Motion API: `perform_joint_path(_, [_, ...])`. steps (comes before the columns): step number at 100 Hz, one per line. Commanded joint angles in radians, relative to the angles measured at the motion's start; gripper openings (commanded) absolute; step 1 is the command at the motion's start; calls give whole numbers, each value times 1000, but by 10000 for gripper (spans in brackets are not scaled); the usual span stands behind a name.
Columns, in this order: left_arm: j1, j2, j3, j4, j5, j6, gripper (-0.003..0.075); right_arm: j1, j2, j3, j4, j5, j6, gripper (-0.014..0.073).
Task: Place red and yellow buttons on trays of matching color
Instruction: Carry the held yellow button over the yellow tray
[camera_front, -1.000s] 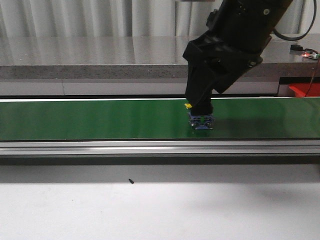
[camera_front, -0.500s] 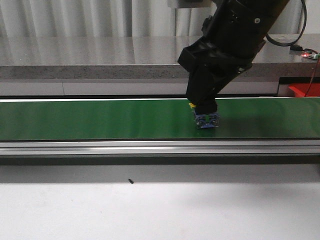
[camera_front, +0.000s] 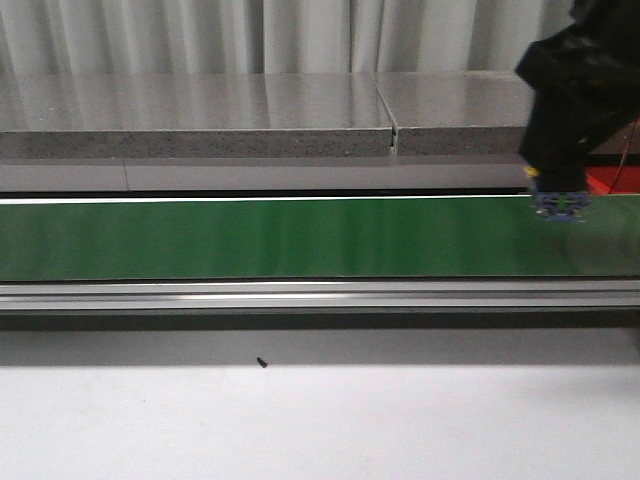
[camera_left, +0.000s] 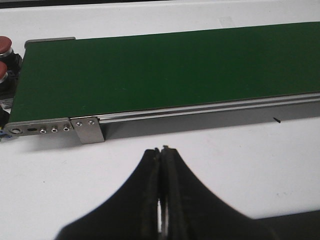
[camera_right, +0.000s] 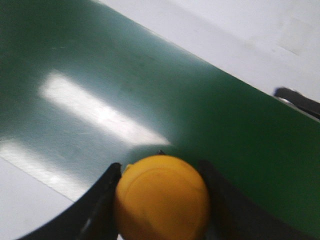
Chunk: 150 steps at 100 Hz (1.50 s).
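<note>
Green belt (camera_front: 250, 238), running 9 to 3 o'clock across the front view, bare of buttons along its visible length. Red tray (camera_front: 610, 180) seen only in part at 3 o'clock beyond the belt; contents not visible.

Right gripper (camera_front: 559, 203) hung over the belt's 3 o'clock end, arm slanting up out of view at 1 o'clock. Fingers (camera_right: 100, 200) pinching one yellow button (camera_right: 161, 197) from both sides; yellow cap filling the gap between them in the right wrist view, blue base showing below the fingers in the front view. Held clear of the belt surface or touching it: cannot be told.

Left gripper (camera_left: 161, 192) outside the front view; in its wrist view poised over the white table (camera_left: 150, 145) near the belt's metal end bracket (camera_left: 87, 130), fingers pressed together with nothing between.

Two red buttons (camera_left: 5, 47) at the belt's end in the left wrist view, partly cut off by the frame edge.

Count: one yellow button, two red buttons, one tray visible.
</note>
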Motion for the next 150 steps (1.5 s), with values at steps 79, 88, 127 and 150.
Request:
perform_joint_path(79, [-9,8,-26,-20,-61,-1,-19,-596,-57,7,49,-257,18,139])
perform_joint_path(88, [-9,8,-26,-20,-61,-1,-19,-636,-50,7,54,-280,43,139])
perform_joint_path(127, [-9,8,-26,-20,-61,-1,-19,-689,114,7,67,-312,52,139])
perform_joint_path(150, [-9,8,-26,-20,-61,-1,-18,-689,194,7,70,-364,52,139])
